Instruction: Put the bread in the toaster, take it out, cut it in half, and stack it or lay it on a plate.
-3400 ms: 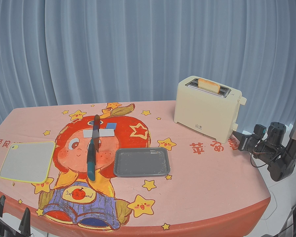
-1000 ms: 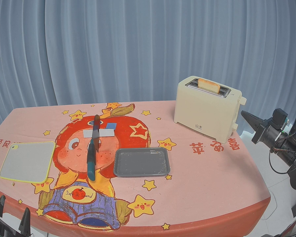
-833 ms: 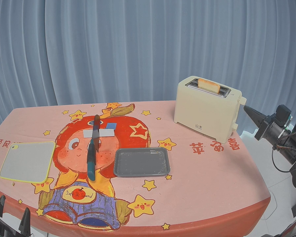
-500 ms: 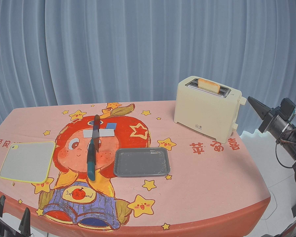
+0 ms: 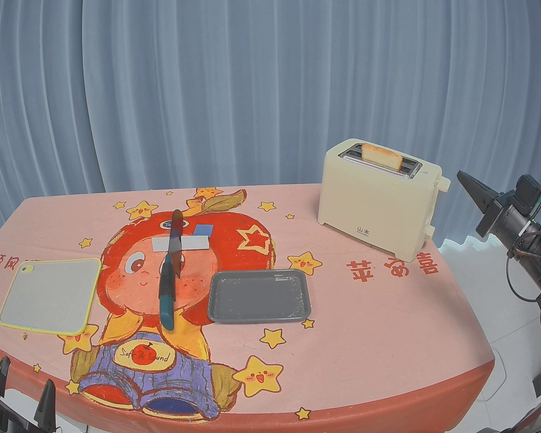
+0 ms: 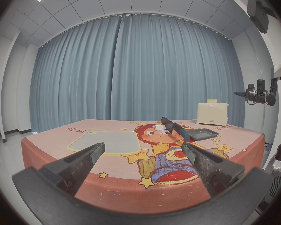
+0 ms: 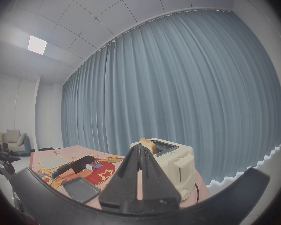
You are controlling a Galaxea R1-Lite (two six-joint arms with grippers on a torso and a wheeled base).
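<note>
A slice of toasted bread (image 5: 382, 156) stands up out of the near slot of the cream toaster (image 5: 372, 205) at the table's right. My right gripper (image 5: 466, 182) is shut and empty. It hangs off the table's right edge, level with the toaster's top and a short gap from its side lever. In the right wrist view its fingertips (image 7: 140, 147) meet just in front of the bread (image 7: 147, 144) and toaster (image 7: 175, 163). My left gripper (image 6: 143, 146) is open and empty, low at the table's front left corner (image 5: 21, 392).
A grey tray plate (image 5: 258, 296) lies mid-table. A teal-handled knife (image 5: 169, 272) lies left of the tray, its blade propped on a small white block (image 5: 180, 243). A grey cutting board with a yellow rim (image 5: 51, 296) lies at the left.
My right gripper rose from beside the toaster's lower side, near the table, to the height of the toaster's top, and drew slightly away to the right. Nothing else moved.
</note>
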